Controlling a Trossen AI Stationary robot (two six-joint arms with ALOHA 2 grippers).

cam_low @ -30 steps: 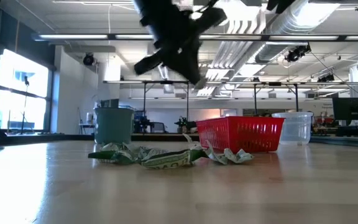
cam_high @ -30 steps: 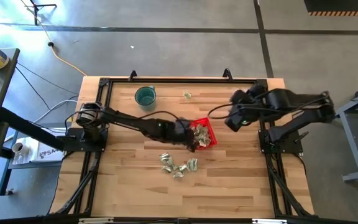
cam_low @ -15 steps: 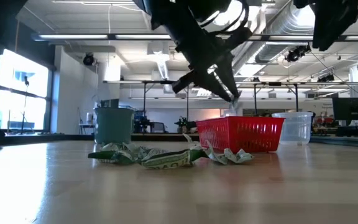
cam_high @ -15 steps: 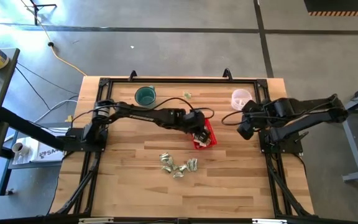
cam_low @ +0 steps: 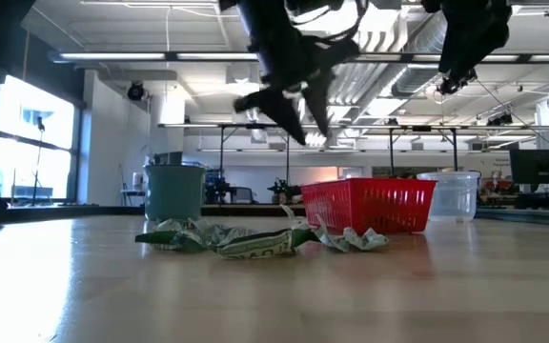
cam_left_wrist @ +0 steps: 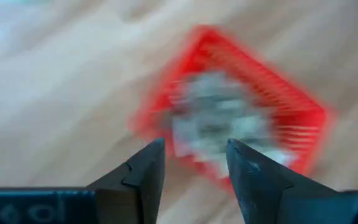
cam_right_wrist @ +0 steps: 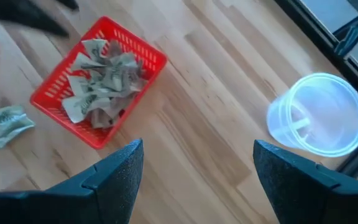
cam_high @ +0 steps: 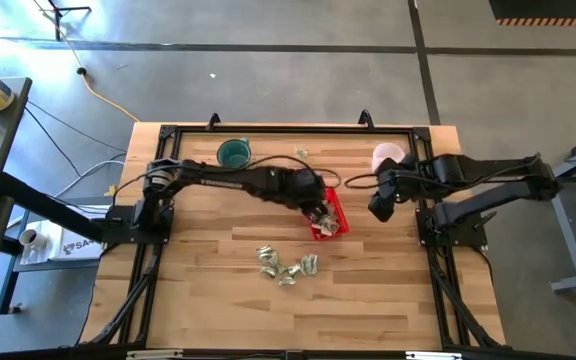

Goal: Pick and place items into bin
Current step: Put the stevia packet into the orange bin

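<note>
Wrappers [cam_right_wrist: 101,84] now fill the red basket [cam_high: 334,205] near the table's middle, and the left gripper [cam_left_wrist: 194,163], which half a second ago reached low over it, has lifted a little, its fingers apart and empty, so I judge a piece has just been dropped in. The right gripper [cam_high: 378,209] has swung in closer to the basket's right side, fingers spread wide and holding nothing. A cluster of loose pieces [cam_high: 286,266] still lies just in front of the basket, plus one stray [cam_high: 302,153] near the teal cup [cam_high: 234,154], so more trips remain.
</note>
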